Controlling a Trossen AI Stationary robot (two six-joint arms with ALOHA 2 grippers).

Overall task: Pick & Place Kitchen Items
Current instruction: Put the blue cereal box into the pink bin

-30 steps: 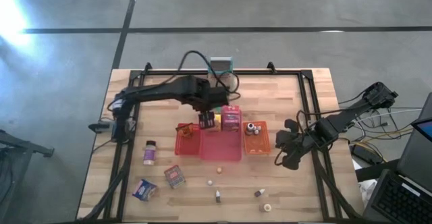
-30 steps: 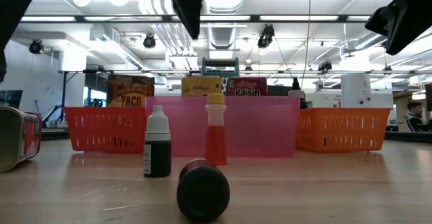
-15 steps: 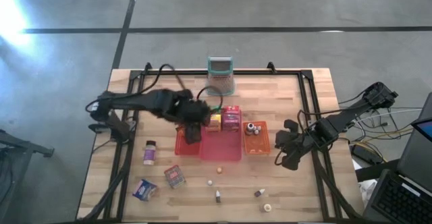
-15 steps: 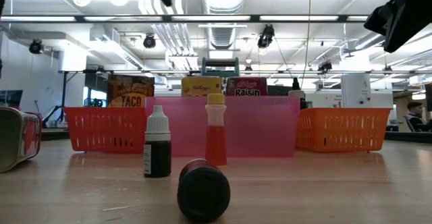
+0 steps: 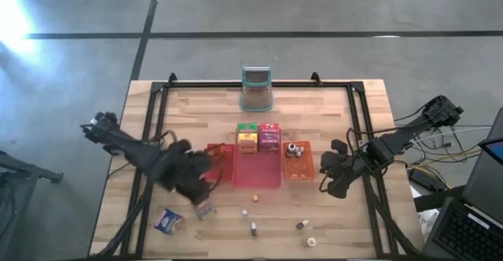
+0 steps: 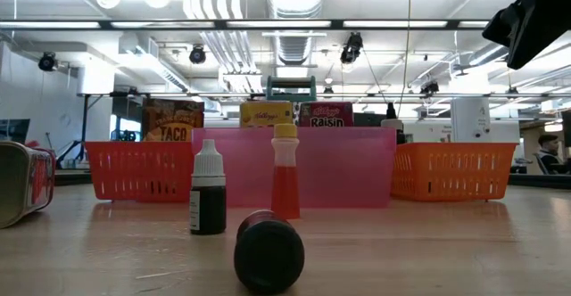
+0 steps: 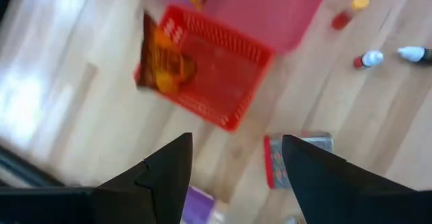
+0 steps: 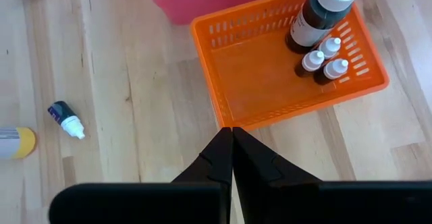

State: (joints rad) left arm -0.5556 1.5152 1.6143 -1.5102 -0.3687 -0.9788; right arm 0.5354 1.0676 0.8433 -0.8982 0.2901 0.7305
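Since 1 s ago, left gripper (image 5: 191, 184) swung from the frame's upper centre, by the pink tray (image 5: 256, 169), down to lower left, over the table (image 5: 330, 104) just above a red box (image 5: 206, 207). Fingers spread w/ nothing between them; wrist view shows the red tray (image 7: 209, 65) w/ an orange packet (image 7: 162, 62) in it. Right gripper (image 5: 330, 184) unmoved at frame right beside the orange tray (image 8: 270, 69), fingers pressed together. Small bottles (image 5: 254, 228) lie loose lower centre.

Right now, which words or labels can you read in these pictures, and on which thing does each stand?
"TACO": brown box behind the red tray.
"Raisin": dark red box behind the pink tray.
Yellow box: red script, too small to read.
Bottle labels: unreadable.
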